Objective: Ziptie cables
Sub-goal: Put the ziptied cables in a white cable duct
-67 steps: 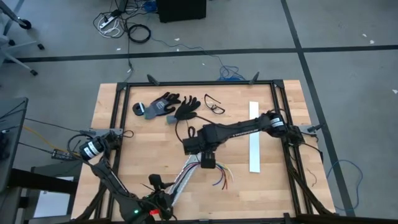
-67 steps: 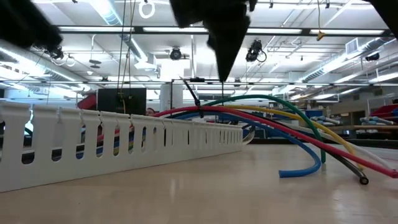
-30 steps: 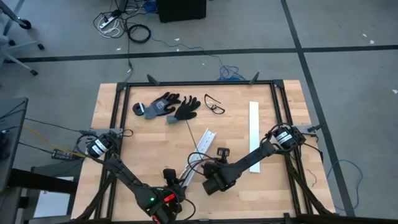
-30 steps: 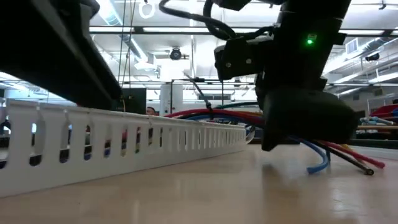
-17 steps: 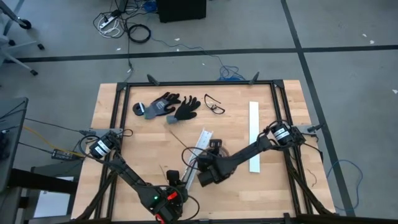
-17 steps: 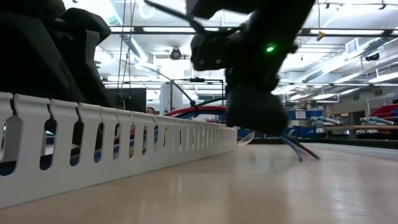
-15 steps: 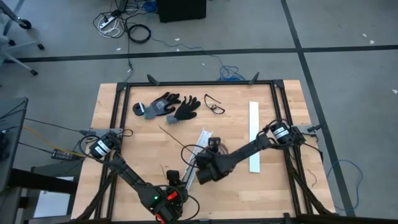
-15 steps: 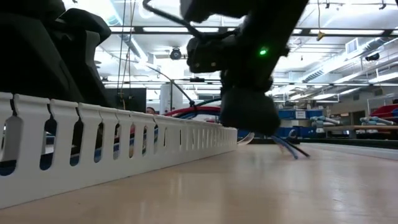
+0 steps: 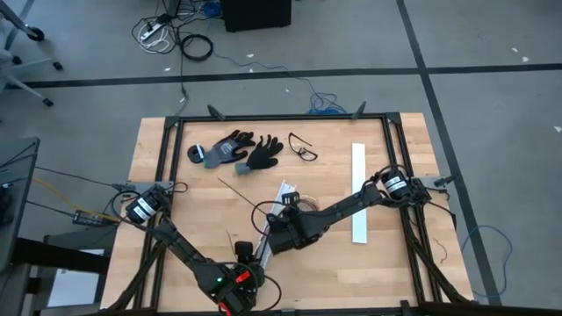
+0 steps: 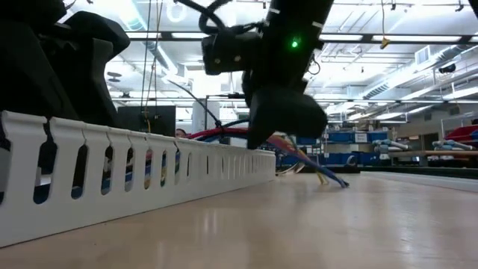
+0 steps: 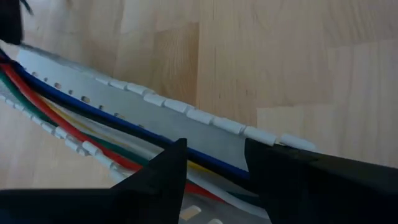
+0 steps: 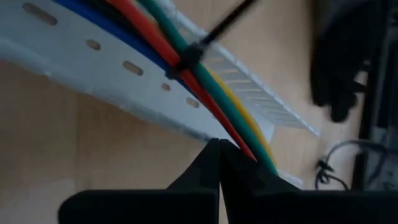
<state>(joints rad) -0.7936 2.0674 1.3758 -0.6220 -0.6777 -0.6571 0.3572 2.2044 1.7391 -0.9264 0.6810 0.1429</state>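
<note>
Where my right pincer (image 12: 219, 144) hangs: low over the table (image 9: 193, 219), its tip at the open top of the white slotted duct (image 12: 62, 56).
Right pincer's fingers: pressed together to a point; the pictures do not show anything caught between them.
Cables (image 12: 205, 81): red, green, yellow and blue, lying along the inside of the duct and running right up to my right fingertips; their loose ends spill out just beyond that pincer onto the wood.
Zip tie (image 12: 189, 57): black, looped round the cables a little ahead of my right tip, its thin tail sticking out sideways.
Left pincer (image 11: 214, 149): at the duct's other end, fingers part open, reaching down into it around the cables.
Beyond both pincers: dark gloves (image 9: 237, 151) and glasses (image 9: 303, 147) at the far edge.
</note>
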